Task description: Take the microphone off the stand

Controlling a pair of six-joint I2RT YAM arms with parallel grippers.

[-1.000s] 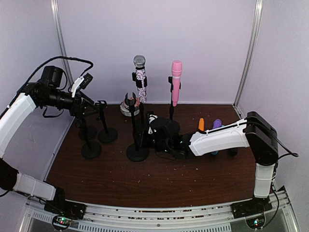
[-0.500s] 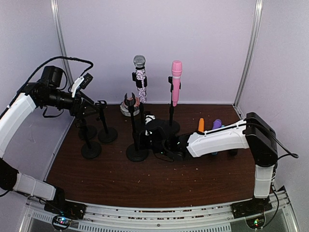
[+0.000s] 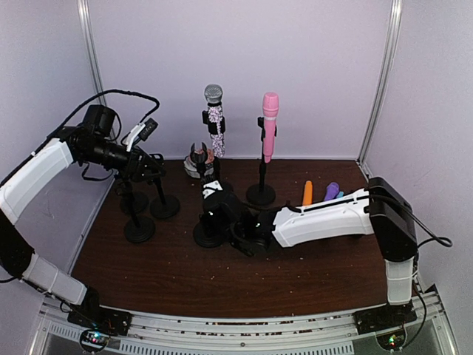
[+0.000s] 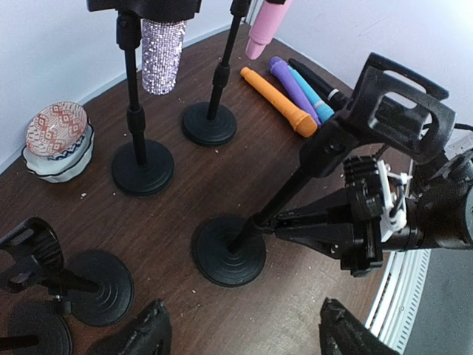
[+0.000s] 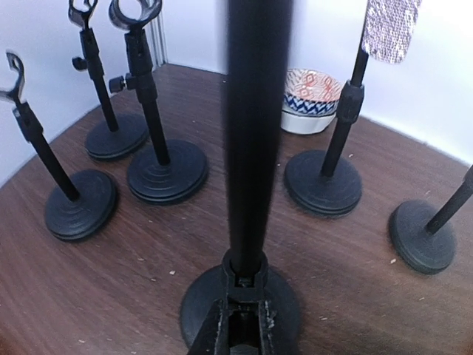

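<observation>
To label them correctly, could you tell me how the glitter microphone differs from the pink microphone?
The glitter microphone has a sparkly silver body and grey mesh head; the pink microphone is plain pink throughout. The glitter microphone stands left of the pink microphone. Both are upright on black stands.

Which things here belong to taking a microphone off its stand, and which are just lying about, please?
Job: glitter microphone and pink microphone, clipped upright in the rear stands; left tool, open; right tool, closed on the pole of the front empty stand.

Lying about: patterned bowls; four loose microphones flat on the table; three more empty stands at left.
</observation>
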